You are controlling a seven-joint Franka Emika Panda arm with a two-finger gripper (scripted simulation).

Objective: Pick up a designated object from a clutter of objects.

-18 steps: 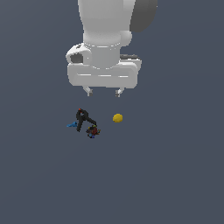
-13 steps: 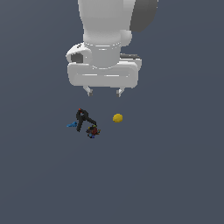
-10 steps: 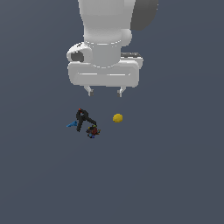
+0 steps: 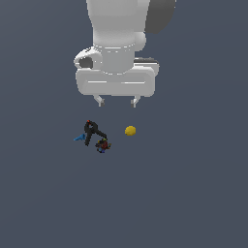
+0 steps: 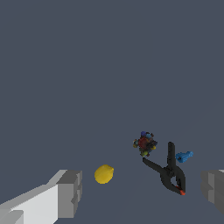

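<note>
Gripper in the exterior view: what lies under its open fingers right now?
Nothing is held. Below the gripper lie the yellow ball, the black clamp, a blue piece and the speckled lump. What the clamp covers cannot be seen.

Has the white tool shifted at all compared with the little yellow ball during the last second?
No. The white tool hangs in the same spot above the small yellow ball as before.
</note>
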